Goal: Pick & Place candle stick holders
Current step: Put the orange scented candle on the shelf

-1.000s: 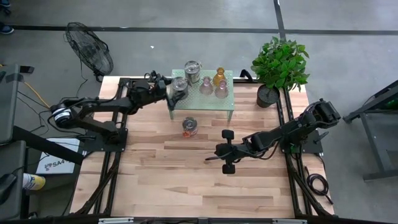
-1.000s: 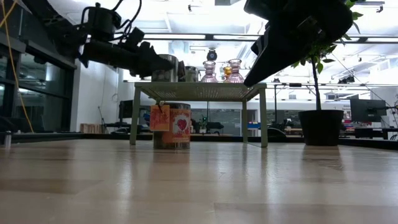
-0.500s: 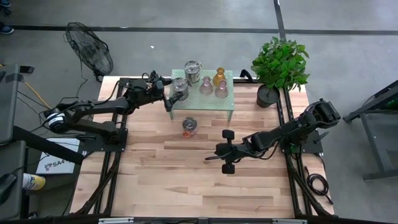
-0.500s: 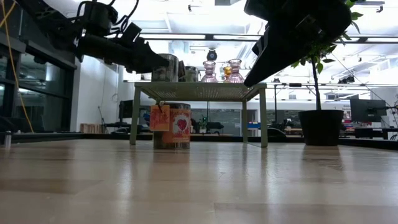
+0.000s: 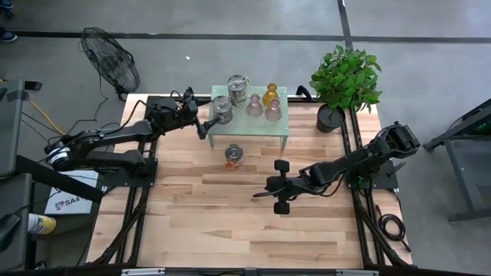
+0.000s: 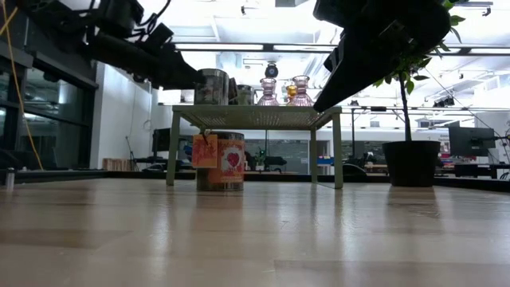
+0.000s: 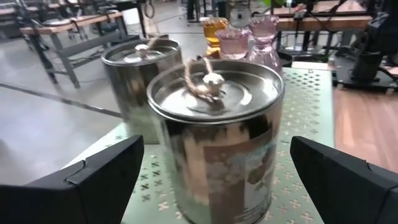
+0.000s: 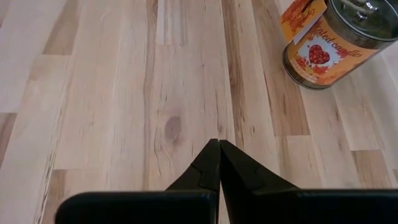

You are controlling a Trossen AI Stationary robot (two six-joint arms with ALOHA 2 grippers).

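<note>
High view: five candle stick holders stand on the mint-green stand [image 5: 249, 123] at the table's far edge, namely two silver tins [image 5: 221, 109], two pinkish glass holders [image 5: 254, 108] and an amber glass holder [image 5: 269, 94]. A sixth, an orange-labelled tin [image 5: 234, 156], sits on the wooden table [image 5: 230, 222] just in front of the stand. The left gripper [image 5: 202, 124] hovers at the stand's left end, its fingers [image 7: 93, 177] spread wide on either side of the nearer silver tin [image 7: 217, 137] without touching it. The right gripper [image 5: 258, 195] rests low over the table near the orange-labelled tin [image 8: 326, 43], its fingers [image 8: 214, 165] pressed together and holding nothing. By the look of it, most of the work lies ahead or behind; which way the holders travel cannot be told. The potted plant [image 5: 345, 80] stands at the far right corner.
</note>
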